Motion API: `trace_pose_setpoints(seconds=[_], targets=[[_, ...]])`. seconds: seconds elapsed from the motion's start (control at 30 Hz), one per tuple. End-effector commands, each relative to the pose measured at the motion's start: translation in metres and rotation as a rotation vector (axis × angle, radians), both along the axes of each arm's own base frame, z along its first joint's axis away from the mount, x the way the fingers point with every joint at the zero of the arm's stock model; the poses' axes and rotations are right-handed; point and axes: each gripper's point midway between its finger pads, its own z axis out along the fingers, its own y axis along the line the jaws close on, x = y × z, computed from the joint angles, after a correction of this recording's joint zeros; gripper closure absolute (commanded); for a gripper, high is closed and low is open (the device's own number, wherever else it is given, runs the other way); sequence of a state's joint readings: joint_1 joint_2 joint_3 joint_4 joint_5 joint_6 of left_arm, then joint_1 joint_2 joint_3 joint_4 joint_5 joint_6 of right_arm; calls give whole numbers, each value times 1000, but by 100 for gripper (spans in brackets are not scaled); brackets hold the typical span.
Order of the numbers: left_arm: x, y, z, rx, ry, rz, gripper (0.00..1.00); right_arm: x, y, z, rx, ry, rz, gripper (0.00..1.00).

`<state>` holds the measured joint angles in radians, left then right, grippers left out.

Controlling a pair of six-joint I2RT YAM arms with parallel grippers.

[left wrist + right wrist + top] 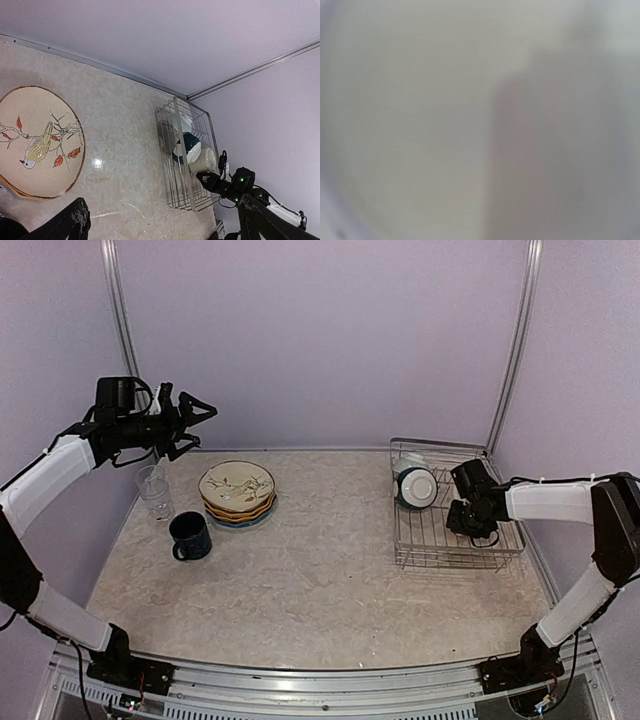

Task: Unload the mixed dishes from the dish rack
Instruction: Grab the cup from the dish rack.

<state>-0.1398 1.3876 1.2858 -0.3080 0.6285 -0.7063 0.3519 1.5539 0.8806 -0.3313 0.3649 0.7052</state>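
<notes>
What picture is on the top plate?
The top plate shows a yellow bird on a branch with red leaves; left wrist view.

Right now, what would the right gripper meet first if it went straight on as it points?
Most likely the cream mug in the dish rack: the right gripper sits close to it and its wrist view is all pale blur.

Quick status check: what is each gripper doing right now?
Left gripper: open, holding nothing.
Right gripper: at the dish rack, beside the cream mug; open or shut cannot be told, since its wrist view is a pale blur.
</notes>
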Motion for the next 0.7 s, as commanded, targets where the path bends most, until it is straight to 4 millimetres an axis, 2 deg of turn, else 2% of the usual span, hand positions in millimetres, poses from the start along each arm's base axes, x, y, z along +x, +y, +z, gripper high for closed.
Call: trace_pose_setpoints(seconds=[0.0,0.17,0.37,0.57,0.67], targets=[[0,-7,5,12,-15,-27,1,7,-6,20,4,-100,-32,81],[-1,-13,4,3,-4,-56,1,6,-6,50,0,-169,4,100],[-3,-18,1,2,6,-76,1,2,-2,90,17,-262,70,100],[-6,-28,2,-14,5,-121,1,-7,6,145,72,-420,155,100],[-9,-37,-1,-11,16,-153,1,-12,5,157,107,-482,158,100]])
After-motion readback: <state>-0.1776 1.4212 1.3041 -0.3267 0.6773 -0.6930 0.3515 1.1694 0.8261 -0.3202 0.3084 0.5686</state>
